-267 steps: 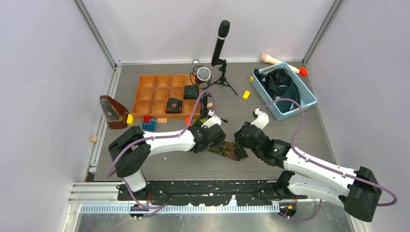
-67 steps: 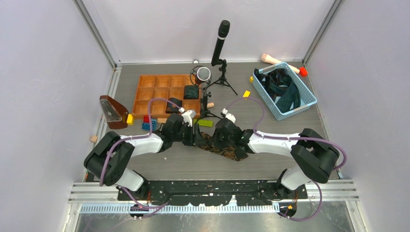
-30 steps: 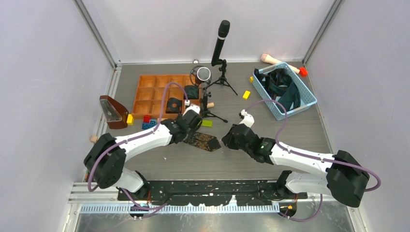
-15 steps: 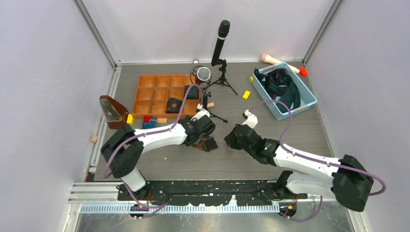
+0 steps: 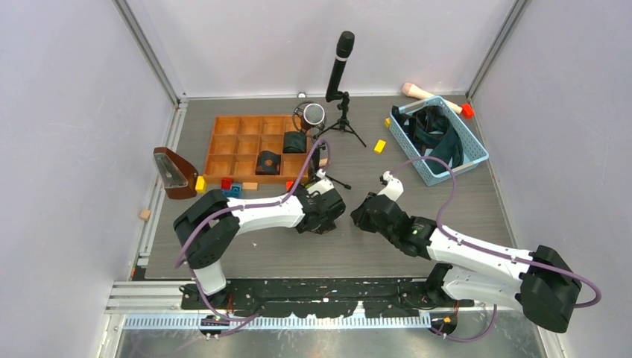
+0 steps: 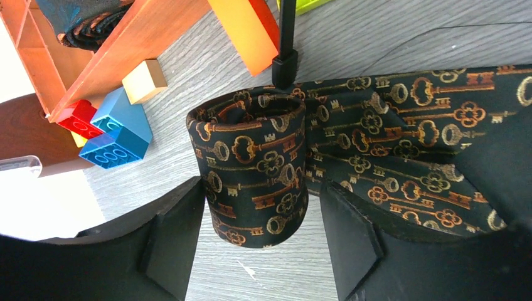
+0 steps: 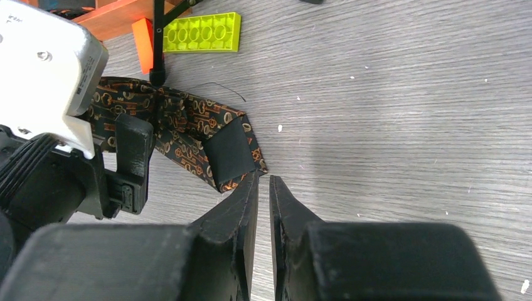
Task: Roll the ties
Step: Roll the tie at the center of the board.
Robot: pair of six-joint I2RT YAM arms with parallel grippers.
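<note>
Key-patterned tie [image 6: 257,175]: soft, springy coil; we are straddling it with left hand [image 6: 260,244] wide, right hand [image 7: 263,188] narrow, empty.

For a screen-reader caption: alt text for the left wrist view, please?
A key-patterned tie, part rolled into an upright coil, sits between the open left claw, its loose end trailing right. Toy bricks and a wooden tray lie behind.
</note>
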